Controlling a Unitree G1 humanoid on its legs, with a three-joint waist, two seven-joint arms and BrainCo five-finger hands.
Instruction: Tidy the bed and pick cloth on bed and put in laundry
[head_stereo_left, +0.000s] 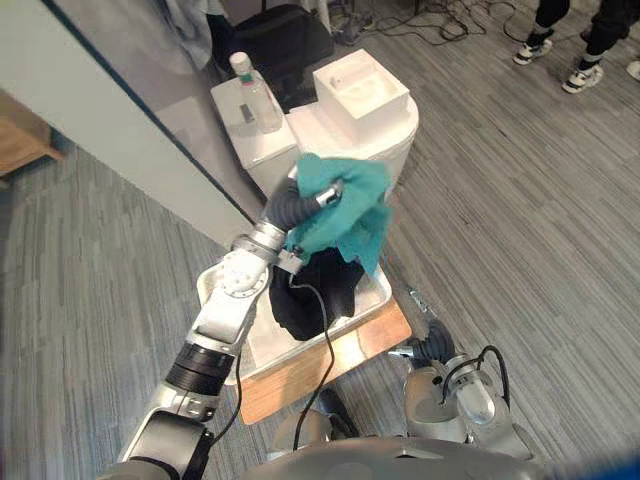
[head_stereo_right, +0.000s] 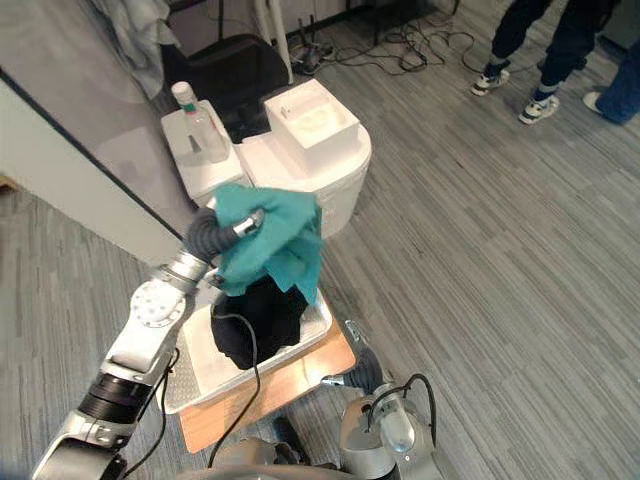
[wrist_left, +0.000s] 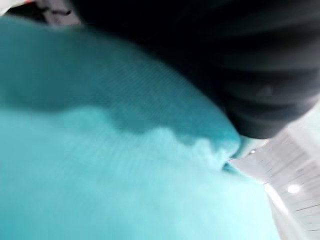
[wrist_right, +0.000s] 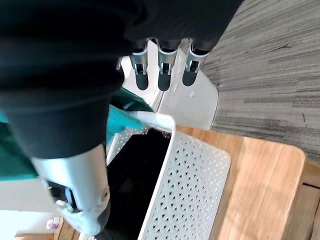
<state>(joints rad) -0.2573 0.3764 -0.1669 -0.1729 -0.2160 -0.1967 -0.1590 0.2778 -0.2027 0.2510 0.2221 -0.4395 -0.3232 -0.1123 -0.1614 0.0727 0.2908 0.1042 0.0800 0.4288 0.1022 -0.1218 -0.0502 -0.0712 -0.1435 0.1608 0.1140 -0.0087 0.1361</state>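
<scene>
Left hand (head_stereo_left: 329, 193): raised, fingers closed on teal cloth (head_stereo_left: 358, 215), which drapes over the hand and hangs free. It is held directly above the white laundry basket (wrist_right: 190, 180), presumably so that a release drops it in.
Basket contents: black garment (head_stereo_left: 312, 295), already deposited.
Basket support: wooden board (head_stereo_left: 310, 372) raised above the floor.
Right hand (wrist_right: 161, 67): low beside the basket, fingers straight, holding nothing.
Beyond: clear bottle (head_stereo_left: 258, 95) on a white stand.

A: Bright, even light from overhead; the grey striped carpet floor (head_stereo_left: 520, 200) carries only soft shadows.

B: The white rounded cabinet (head_stereo_left: 385, 135) glares on top (nearly washed out). In the left wrist view, the teal woven cloth (wrist_left: 125, 190) darkens toward 12 o'clock under the left hand (wrist_left: 260, 75), and small round ceiling lamps (wrist_left: 293, 189) glint at 4 o'clock.
</scene>
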